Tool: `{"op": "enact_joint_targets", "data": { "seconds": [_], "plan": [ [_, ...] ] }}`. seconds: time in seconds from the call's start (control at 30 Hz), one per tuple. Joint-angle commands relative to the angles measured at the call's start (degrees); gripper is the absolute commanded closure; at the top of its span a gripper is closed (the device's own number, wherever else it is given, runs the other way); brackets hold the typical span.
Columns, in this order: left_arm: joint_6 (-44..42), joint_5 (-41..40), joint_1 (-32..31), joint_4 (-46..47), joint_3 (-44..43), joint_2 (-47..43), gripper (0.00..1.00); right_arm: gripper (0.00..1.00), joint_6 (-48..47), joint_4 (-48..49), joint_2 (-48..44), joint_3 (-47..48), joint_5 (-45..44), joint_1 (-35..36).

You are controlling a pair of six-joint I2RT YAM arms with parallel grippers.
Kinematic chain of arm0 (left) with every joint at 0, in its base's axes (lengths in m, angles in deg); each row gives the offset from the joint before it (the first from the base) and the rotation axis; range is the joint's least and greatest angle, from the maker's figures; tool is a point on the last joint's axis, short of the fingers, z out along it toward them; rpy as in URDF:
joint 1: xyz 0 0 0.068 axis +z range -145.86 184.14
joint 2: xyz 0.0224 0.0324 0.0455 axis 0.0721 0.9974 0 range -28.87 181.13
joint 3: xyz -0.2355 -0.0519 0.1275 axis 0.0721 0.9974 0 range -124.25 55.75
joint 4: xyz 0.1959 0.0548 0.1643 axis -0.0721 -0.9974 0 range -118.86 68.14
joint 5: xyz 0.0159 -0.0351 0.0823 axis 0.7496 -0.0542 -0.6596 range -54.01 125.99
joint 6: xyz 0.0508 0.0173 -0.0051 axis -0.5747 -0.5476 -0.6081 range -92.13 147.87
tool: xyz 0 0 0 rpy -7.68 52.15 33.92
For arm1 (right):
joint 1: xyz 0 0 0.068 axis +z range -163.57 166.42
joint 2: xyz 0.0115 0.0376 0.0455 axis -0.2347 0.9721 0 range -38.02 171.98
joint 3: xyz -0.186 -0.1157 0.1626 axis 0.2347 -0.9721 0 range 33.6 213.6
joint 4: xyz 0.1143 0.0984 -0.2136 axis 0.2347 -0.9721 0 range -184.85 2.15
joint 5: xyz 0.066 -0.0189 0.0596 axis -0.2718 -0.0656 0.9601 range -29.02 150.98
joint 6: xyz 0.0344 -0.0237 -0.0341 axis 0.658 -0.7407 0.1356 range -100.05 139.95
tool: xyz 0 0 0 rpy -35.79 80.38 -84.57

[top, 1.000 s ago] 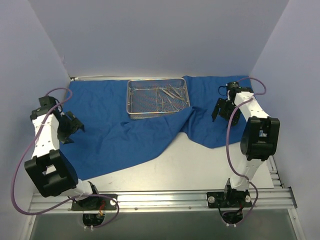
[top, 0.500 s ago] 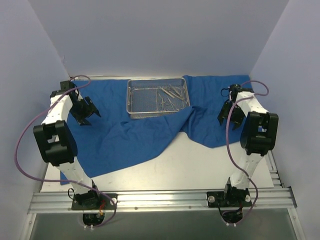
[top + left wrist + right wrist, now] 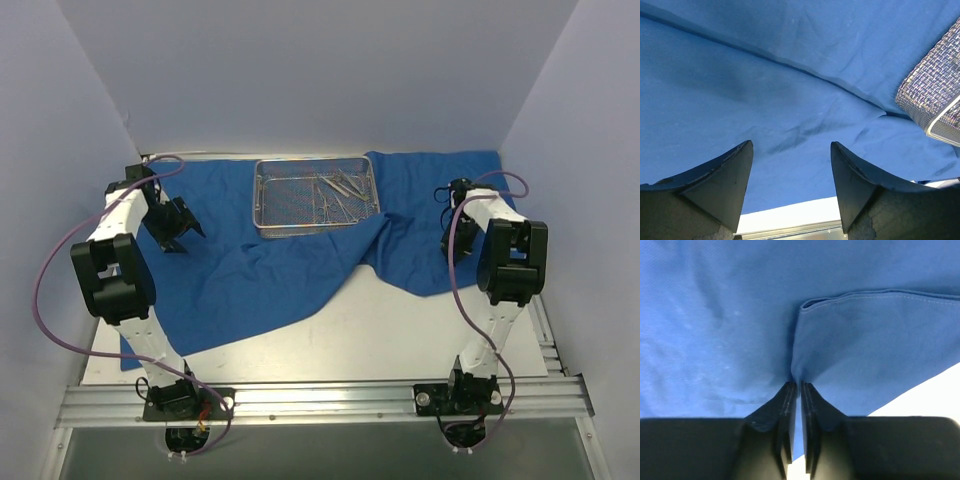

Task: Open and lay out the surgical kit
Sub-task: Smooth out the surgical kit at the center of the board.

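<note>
The royal-blue cloth wrap (image 3: 260, 260) of the surgical kit lies spread over the back of the table, rumpled toward the front. On it sits the silver wire-mesh tray (image 3: 290, 205), with several slim steel instruments (image 3: 340, 188) inside. My left gripper (image 3: 178, 225) hovers open over the cloth's left part; nothing is between its fingers (image 3: 735, 175), and the tray corner (image 3: 935, 95) shows to its right. My right gripper (image 3: 452, 238) is shut on a pinched fold of the cloth (image 3: 715, 315) beside a hemmed edge (image 3: 865, 295).
Bare white table (image 3: 400, 320) lies in front of the cloth. Grey enclosure walls (image 3: 590, 130) stand close on the left, back and right. A metal rail (image 3: 320, 400) with the arm bases runs along the near edge.
My left arm swung from the near left up to the back left, over the cloth. My right gripper closed on a fold of the cloth at the right side.
</note>
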Motion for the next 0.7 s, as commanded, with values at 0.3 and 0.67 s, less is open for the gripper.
{"op": "enact_joint_targets", "data": {
  "seconds": [0.3, 0.67],
  "plan": [
    [0.04, 1.76, -0.15, -1.26, -3.32, 4.2, 0.28, 1.0, 1.5, -11.94, -18.8, -12.95, -11.12, -11.04],
    [1.44, 3.43, 0.91, -1.53, -3.14, 4.99, 0.28, 1.0, 7.92, -22.14, -48.77, -13.58, -17.71, -29.79]
  ]
}}
